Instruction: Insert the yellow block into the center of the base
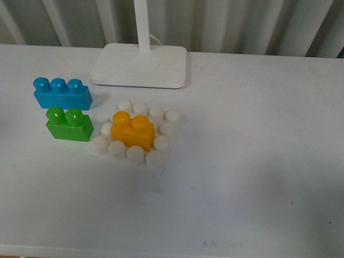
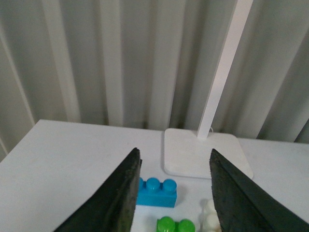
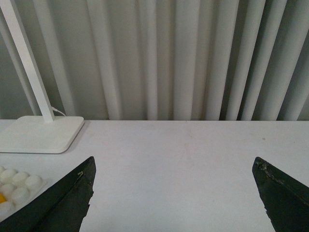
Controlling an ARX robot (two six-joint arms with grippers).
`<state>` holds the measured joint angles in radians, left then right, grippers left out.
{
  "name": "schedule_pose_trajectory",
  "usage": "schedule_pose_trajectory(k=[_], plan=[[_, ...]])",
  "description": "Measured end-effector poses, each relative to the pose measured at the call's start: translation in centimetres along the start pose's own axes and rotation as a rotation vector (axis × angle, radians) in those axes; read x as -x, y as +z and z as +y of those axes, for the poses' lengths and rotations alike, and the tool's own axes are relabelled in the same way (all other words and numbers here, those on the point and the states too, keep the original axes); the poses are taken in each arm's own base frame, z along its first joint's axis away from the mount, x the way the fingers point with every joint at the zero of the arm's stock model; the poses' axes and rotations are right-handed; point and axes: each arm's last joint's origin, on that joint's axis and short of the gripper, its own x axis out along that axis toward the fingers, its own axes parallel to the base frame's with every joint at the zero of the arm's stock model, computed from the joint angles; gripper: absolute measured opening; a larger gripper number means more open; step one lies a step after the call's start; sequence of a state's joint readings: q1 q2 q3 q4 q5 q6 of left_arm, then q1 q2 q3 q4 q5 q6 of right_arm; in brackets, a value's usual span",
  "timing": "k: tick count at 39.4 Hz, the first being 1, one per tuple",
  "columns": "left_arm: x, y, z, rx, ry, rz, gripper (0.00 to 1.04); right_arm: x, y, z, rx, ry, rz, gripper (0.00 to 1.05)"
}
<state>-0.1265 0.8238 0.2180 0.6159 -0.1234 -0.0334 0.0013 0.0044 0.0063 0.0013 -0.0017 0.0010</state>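
- The table (image 1: 258,177) carried everything toward its far-left part; its near and right stretches showed nothing but white surface in the front view.
- The lamp foot (image 1: 140,65) sat at the table's far edge, its pole (image 1: 141,24) rising out of frame; you had no need to touch it.
- The base (image 1: 161,157) lay just nearer than the lamp foot, turned slightly against the table's edges, with its outer ring of studs showing all round.
- The blue brick (image 1: 62,94) and, just nearer, the green brick (image 1: 69,124) stood off the base toward the table's left edge, both untouched by either claw.
- The yellow block (image 1: 133,130) already sat on the base's middle studs, upright, with white studs visible on every side of it. You could judge the insertion done, or very nearly; whether it was pressed fully home could not be told from these views.
- Your left claw (image 2: 171,193) hung above the table with its jaws moderately apart and nothing between them, looking over the blue and green bricks.
- Your right claw (image 3: 174,193) stood with jaws spread wide and empty, off to the right of the base.
- What was left, as far as you could judge: at most a check of seating.
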Motion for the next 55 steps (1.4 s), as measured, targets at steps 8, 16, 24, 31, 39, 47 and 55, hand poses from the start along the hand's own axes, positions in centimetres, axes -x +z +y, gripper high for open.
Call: schedule_pose_trajectory(k=[8, 16, 24, 31, 39, 47, 55], plan=[[2.0, -1.8, 1.5, -0.025, -0.011, 0.013, 0.04, 0.0, 0.0, 0.0, 0.000, 0.000, 0.000, 0.95], [3.2, -2.6, 1.9, -0.027, 0.000, 0.016, 0.04, 0.0, 0.0, 0.0, 0.000, -0.001, 0.000, 0.95], [4.1, -3.1, 1.9, -0.027, 0.001, 0.015, 0.04, 0.0, 0.0, 0.0, 0.000, 0.000, 0.000, 0.95], [4.9, -3.7, 1.9, -0.028, 0.000, 0.001, 0.04, 0.0, 0.0, 0.0, 0.000, -0.001, 0.000, 0.95], [5.5, -3.6, 1.9, -0.028, 0.000, -0.004, 0.04, 0.0, 0.0, 0.0, 0.000, -0.001, 0.000, 0.95], [5.9, -3.6, 1.9, -0.028, 0.001, -0.005, 0.04, 0.0, 0.0, 0.0, 0.000, 0.000, 0.000, 0.95], [6.3, -3.7, 1.9, -0.028, 0.001, -0.005, 0.04, 0.0, 0.0, 0.0, 0.000, -0.001, 0.000, 0.95]])
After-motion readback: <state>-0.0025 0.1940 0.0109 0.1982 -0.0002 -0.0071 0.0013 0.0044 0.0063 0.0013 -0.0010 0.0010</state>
